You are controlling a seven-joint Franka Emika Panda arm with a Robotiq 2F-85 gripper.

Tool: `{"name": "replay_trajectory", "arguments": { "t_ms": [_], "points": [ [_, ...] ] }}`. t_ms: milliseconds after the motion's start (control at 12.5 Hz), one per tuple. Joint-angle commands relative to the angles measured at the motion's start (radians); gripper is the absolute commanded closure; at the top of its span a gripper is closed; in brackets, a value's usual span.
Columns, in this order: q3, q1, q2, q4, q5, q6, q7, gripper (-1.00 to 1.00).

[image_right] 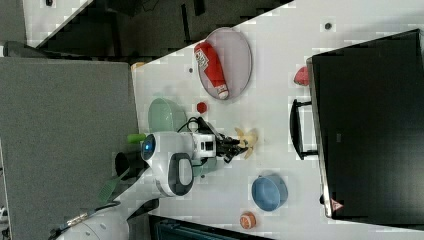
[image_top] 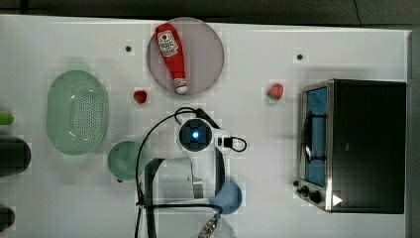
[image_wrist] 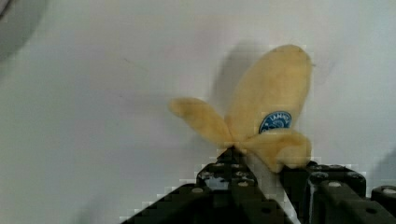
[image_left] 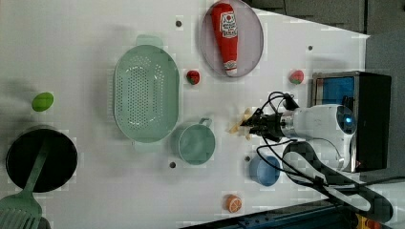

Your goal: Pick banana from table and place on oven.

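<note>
Between the mint-green cup (image_left: 196, 142) and the boxy black-topped toaster oven (image_right: 370, 125), on the white table (image_left: 86, 57), the black gripper (image_wrist: 261, 170) pinches the soft pale-yellow peeled banana (image_wrist: 266, 116) at its base, probably so the peel flaps hang free for lifting.

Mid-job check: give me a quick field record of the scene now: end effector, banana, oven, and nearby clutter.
end effector: fingers closed around the banana's lower end
banana: pale yellow, peel flaps spread, blue sticker; on the table
oven: door shut, black top bare, at the top view's right
nearby: blue bowl, green cup, orange slice
task stage: banana gripped, not yet on oven
</note>
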Motion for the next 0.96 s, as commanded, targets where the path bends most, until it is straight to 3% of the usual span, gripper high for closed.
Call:
{"name": "replay_trajectory", "arguments": {
  "t_ms": [80,480,960],
  "points": [
    [0.005,-0.014,-0.169,0.042,0.009,-0.019,0.033,0.5],
    [-0.005,-0.022,-0.427,0.137,0.009,-0.352,0.032,0.5],
    [-0.067,-0.024,-0.549,0.425,0.009,-0.899,0.023,0.5]
  ]
}}
